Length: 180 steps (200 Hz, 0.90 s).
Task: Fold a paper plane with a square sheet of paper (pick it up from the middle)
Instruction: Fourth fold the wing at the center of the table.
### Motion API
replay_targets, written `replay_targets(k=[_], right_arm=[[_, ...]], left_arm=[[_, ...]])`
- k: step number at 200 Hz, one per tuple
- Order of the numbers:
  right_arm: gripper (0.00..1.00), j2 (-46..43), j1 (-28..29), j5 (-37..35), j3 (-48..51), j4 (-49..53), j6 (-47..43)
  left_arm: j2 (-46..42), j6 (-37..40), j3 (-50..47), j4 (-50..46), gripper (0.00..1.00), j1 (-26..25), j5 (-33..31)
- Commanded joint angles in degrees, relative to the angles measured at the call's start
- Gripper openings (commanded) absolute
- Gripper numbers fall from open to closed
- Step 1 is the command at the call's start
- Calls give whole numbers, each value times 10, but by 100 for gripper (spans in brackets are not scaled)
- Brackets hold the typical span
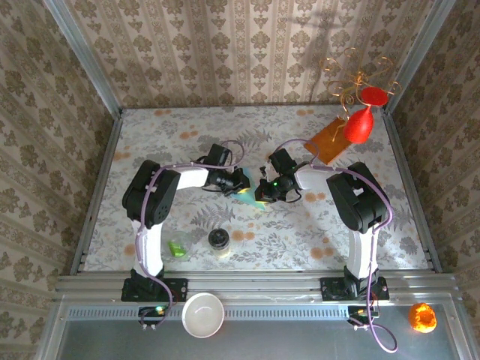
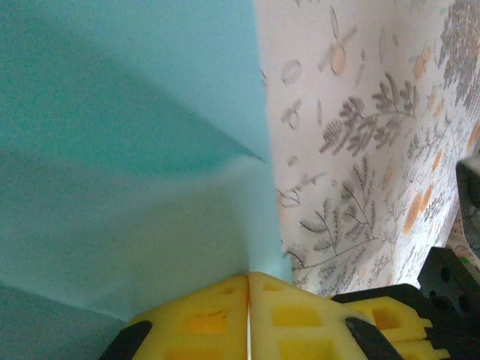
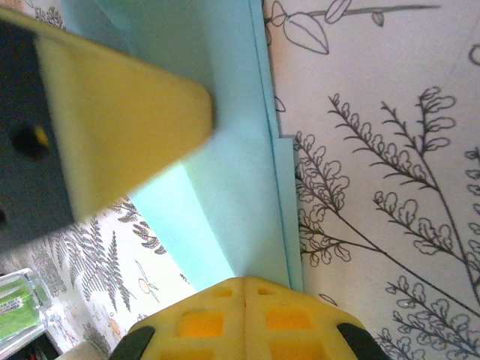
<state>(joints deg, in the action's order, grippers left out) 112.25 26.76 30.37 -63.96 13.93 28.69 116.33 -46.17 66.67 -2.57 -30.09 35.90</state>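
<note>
Top cam, near rail: white bowl (image 1: 203, 313) left of centre, orange lump (image 1: 422, 317) at the right end. Both sit off the desk (image 1: 375, 225).

Near strip of the desk: green item (image 1: 178, 247) and dark-lidded jar (image 1: 219, 241) side by side, just right of the left arm, well apart from the paper. The right wrist cam's lower left corner has a clear box with green inside (image 3: 19, 315). It is blurred, so I can't tell if it's that same item.

Mid desk: both arms meet, with the square sheet of paper (image 1: 248, 196) between them. From above it is just a cyan sliver, and the grip itself is too small to read there.

The wrist cams settle it:
- left fingers (image 2: 252, 289): clenched, pads flush, paper edge running into the seam. The sheet fans out up and left, with one crease ending in a point near its right edge.
- right fingers (image 3: 249, 292): clenched on the paper too. This cam shows stacked layers with a stepped edge on the right, against the floral desk. One yellow left finger sits blurred at upper left, over the paper.

Can't tell whether the sheet is lifted or lying flat.

Far right: orange-brown sheet (image 1: 328, 141), a red balloon-shaped thing (image 1: 360, 124) over its right corner, and a gold wire stand (image 1: 360, 75) behind that.
</note>
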Motion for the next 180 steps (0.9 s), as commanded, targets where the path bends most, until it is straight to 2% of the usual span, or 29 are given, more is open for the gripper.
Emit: replay_targets(k=[1, 73, 119, 135, 161, 180], right_arm=[[2, 54, -6, -93, 42, 109, -7], [2, 55, -8, -96, 60, 106, 3], [5, 27, -6, -29, 49, 54, 46], [10, 1, -5, 1, 30, 21, 66], [28, -53, -5, 19, 2, -14, 75], [37, -90, -7, 9, 4, -36, 60]], left_arm=[[27, 40, 27, -43, 11, 37, -29], [73, 98, 83, -107, 11, 142, -42], [52, 132, 132, -160, 11, 157, -49], [16, 118, 125, -156, 12, 157, -51], [-65, 65, 64, -108, 19, 156, -67], [-126, 24, -1, -68, 29, 155, -87]])
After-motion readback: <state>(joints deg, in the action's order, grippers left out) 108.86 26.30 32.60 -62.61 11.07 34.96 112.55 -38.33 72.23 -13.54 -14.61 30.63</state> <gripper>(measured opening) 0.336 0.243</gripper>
